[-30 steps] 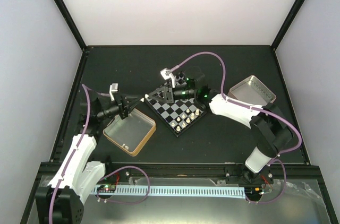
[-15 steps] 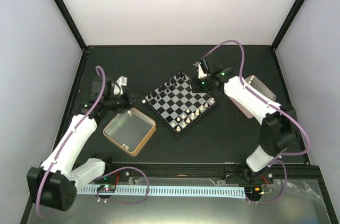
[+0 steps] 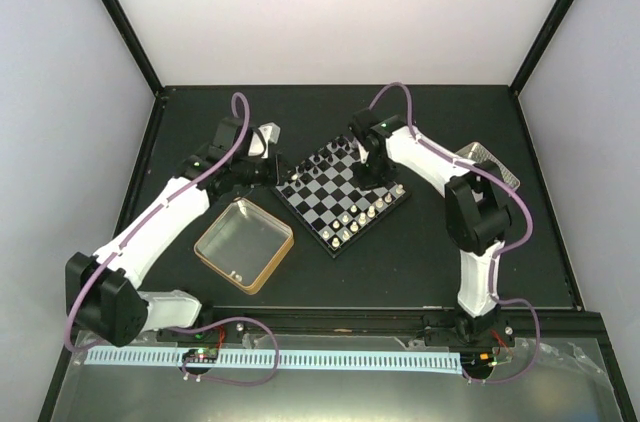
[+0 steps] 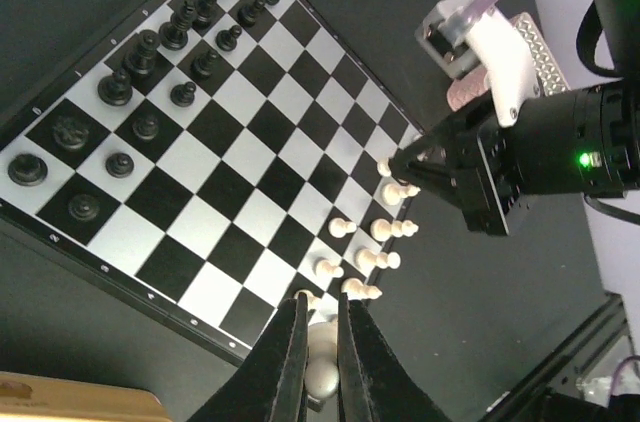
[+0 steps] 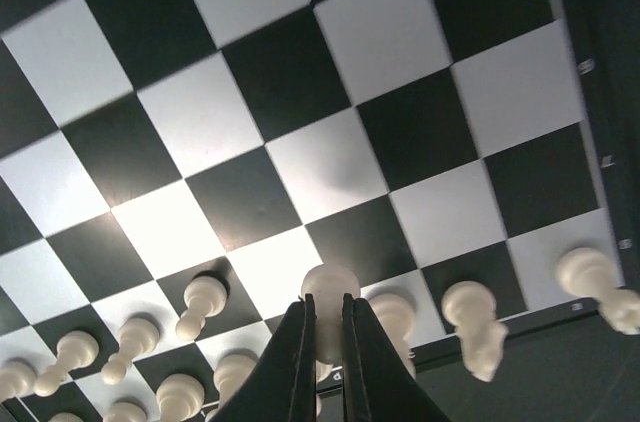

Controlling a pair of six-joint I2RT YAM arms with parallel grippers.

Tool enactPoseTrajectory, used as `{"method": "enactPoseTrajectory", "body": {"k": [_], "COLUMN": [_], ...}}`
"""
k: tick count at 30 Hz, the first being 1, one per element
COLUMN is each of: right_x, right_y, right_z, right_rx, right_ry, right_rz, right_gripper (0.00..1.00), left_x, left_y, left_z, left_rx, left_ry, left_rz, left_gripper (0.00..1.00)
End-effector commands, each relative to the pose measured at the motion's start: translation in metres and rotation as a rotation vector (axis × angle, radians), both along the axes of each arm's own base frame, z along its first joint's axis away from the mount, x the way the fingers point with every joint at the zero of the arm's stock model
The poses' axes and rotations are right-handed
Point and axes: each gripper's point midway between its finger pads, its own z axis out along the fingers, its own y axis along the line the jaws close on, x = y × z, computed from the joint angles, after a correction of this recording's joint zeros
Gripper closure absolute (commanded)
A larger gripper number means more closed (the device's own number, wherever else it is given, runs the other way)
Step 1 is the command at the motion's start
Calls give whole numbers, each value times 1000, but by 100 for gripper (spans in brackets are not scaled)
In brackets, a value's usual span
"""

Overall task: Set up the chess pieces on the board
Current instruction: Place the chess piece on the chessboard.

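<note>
The board point(image 3: 338, 192) lies mid-table, with black pieces point(image 3: 322, 156) along its far-left edge and several cream-white pieces point(image 3: 357, 216) along its near-right edge. My left gripper point(image 3: 271, 173) hovers by the board's left corner. In the left wrist view it point(image 4: 320, 298) is shut on a cream-white piece point(image 4: 321, 361), above the board point(image 4: 250, 152). My right gripper point(image 3: 373, 174) is over the board's right corner. In the right wrist view it point(image 5: 328, 298) is shut on a white pawn point(image 5: 330, 283), just above the white rows point(image 5: 203, 295).
A gold-rimmed tin point(image 3: 243, 244) sits left of the board, under my left arm. A silver tray point(image 3: 492, 164) lies at the right, partly hidden by my right arm. Black frame posts stand at the table's far corners.
My left arm has swung from over the tin to the board's left corner. My right arm came back from the board's left corner to the board's right corner.
</note>
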Motion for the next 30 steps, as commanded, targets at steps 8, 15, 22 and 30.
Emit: {"method": "enactPoseTrajectory", "body": {"k": [8,15,22,30], "right_x": [-22,-25,-29,-10], "right_y": [14,22,21,27], "right_z": [-23,-34,-40,1], "right_rx": [-55,-50,-66,-6], "right_ry": [94,117,135,36], "right_rz": [102,129,135,66], "right_gripper": [97,95,89,68], "left_x": [18,17,15,19], "left_y": [-8,-8,-8,-14], "left_z": [-3,-7,-8,-2], "left_rx": [80,91,96,98], "left_ry": [-57,-49,-42,-60], "left_rz": [-43,-42,-41,-53], "left_gripper": [98,98,98,98]}}
